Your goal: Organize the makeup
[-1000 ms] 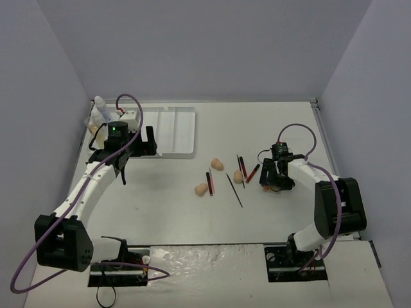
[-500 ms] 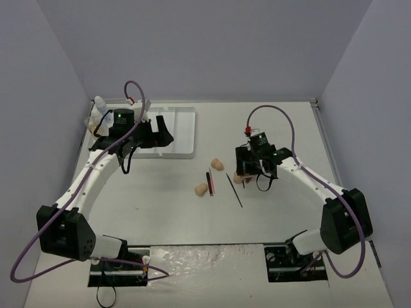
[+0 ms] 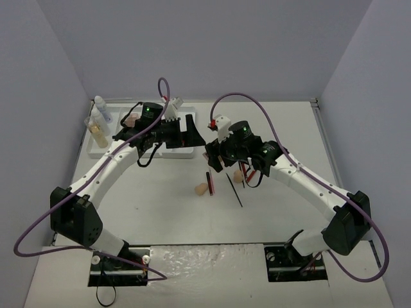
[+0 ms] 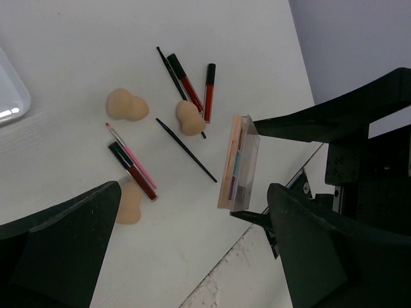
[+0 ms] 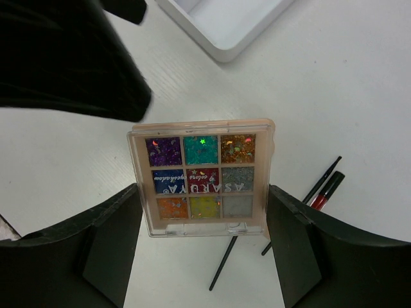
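My right gripper (image 5: 203, 192) is shut on a peach-framed eyeshadow palette (image 5: 202, 178) with nine glitter colours, held off the table on its two side edges. From the left wrist view the palette (image 4: 239, 163) shows edge-on. My left gripper (image 3: 191, 136) is open and holds nothing, just left of the palette, by the tray's right end. Three peach sponges (image 4: 126, 104) (image 4: 189, 117) (image 4: 128, 202) lie on the table among red pencils (image 4: 186, 80) and a thin black pencil (image 4: 186, 149). A white bottle (image 3: 99, 104) and a tan-filled tube (image 3: 96, 131) stand at the tray's left end.
The white ridged tray (image 3: 176, 153) lies at the back left, partly under my left arm; its corner (image 5: 225, 25) shows in the right wrist view. The two grippers hang close together over the table's middle. Walls close the back and both sides.
Both arms have swung toward the middle. My right gripper carried the palette leftward from the right side. My left gripper moved right from over the tray, staying open.
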`<action>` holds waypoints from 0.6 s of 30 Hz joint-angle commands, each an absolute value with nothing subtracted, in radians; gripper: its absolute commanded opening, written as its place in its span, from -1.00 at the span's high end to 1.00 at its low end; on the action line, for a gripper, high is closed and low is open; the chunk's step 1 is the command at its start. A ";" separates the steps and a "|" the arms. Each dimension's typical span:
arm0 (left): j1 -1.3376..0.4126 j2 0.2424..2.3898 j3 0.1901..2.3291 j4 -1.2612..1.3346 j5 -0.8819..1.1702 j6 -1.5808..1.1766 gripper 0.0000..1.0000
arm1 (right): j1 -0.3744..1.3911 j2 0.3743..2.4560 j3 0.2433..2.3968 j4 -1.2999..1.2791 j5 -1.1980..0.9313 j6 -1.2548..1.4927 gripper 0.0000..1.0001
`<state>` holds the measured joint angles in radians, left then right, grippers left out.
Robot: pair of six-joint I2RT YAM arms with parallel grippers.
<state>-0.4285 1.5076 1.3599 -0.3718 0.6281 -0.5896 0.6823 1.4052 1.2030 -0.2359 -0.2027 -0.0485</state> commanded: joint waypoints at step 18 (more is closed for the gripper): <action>-0.539 1.562 1.404 -0.320 0.696 -0.710 0.17 | 0.693 1.383 1.236 -0.179 -0.293 -0.134 0.39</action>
